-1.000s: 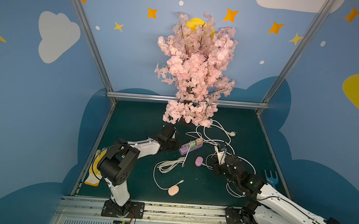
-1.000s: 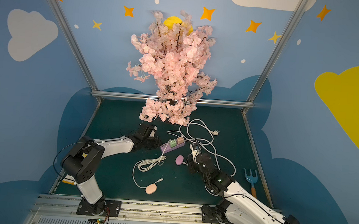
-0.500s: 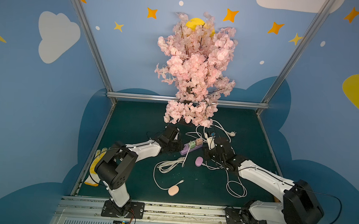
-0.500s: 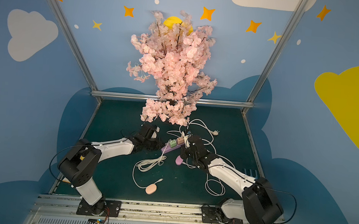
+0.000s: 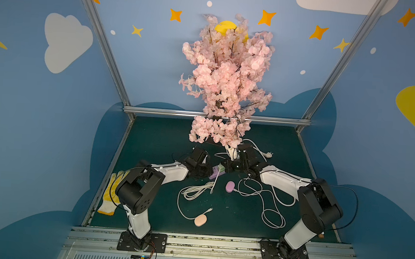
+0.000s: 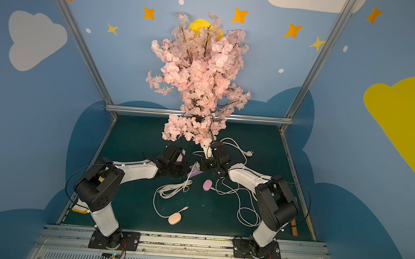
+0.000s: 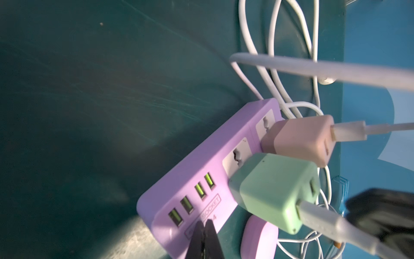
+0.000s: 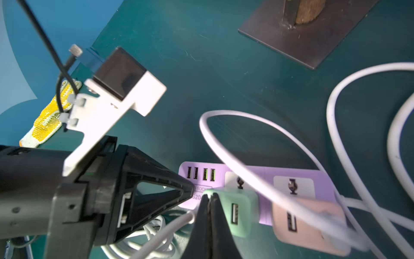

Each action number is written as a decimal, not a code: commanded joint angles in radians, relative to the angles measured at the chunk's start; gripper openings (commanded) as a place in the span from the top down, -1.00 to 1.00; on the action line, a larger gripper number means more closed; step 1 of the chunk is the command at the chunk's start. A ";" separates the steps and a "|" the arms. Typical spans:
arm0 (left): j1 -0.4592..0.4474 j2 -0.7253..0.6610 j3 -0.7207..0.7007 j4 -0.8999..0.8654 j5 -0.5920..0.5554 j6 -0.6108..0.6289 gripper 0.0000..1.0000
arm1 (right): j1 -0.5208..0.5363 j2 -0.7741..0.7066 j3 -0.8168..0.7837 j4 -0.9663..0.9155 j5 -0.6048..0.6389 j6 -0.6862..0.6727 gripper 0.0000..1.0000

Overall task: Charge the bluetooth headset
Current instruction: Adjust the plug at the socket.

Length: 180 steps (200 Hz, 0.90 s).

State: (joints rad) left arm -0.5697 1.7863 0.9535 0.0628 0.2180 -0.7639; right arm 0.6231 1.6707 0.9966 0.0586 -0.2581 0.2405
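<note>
Fingers of left gripper (image 7: 204, 224) are pressed together, tips against the lilac plastic power strip (image 7: 190, 170). Right gripper (image 8: 209, 198) fingers are together too, tips near the white cable plug on the mint-green cube charger (image 8: 237, 208) plugged into that strip. Lilac oval headset case (image 5: 230, 186) lies on the dark green tabletop (image 5: 165, 142) at 5 o'clock from the strip; a peach oval case (image 5: 200, 220) lies farther off at 6 o'clock.
</note>
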 commanded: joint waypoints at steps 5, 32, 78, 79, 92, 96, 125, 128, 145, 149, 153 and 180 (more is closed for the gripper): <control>-0.001 0.024 0.013 -0.014 0.007 0.004 0.86 | 0.004 0.006 0.024 -0.010 -0.040 0.018 1.00; 0.001 0.025 0.011 -0.015 0.006 0.009 0.86 | 0.004 0.019 0.011 -0.009 -0.009 0.031 1.00; 0.004 0.024 0.001 -0.013 0.003 0.008 0.86 | 0.004 0.061 -0.035 0.036 0.056 0.081 1.00; 0.004 0.024 0.000 -0.013 0.003 0.009 0.86 | 0.004 0.062 -0.037 0.037 0.057 0.081 1.00; 0.004 0.025 -0.002 -0.012 0.003 0.009 0.86 | 0.005 0.068 -0.052 0.040 0.078 0.093 1.00; 0.005 0.025 -0.002 -0.012 0.003 0.009 0.86 | 0.004 0.068 -0.059 0.043 0.083 0.098 1.00; 0.005 0.027 -0.004 -0.011 0.002 0.009 0.87 | 0.004 0.076 -0.083 0.053 0.092 0.108 1.00; 0.005 0.026 -0.005 -0.011 0.002 0.008 0.87 | 0.004 0.075 -0.085 0.055 0.093 0.109 1.00; 0.006 0.026 -0.007 -0.012 -0.001 0.007 0.87 | 0.006 0.062 -0.100 0.064 0.088 0.112 1.00; 0.007 0.025 -0.008 -0.011 -0.002 0.007 0.87 | 0.007 0.058 -0.103 0.063 0.089 0.111 1.00; 0.007 0.025 -0.009 -0.011 -0.002 0.008 0.87 | 0.007 0.052 -0.107 0.064 0.089 0.111 1.00; 0.008 0.025 -0.013 -0.009 -0.002 0.008 0.86 | 0.026 0.011 -0.151 0.050 0.119 0.100 1.00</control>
State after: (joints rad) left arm -0.5674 1.7878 0.9535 0.0677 0.2173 -0.7635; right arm 0.6304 1.6985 0.9134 0.2146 -0.1795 0.3397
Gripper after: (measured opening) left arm 0.067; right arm 0.039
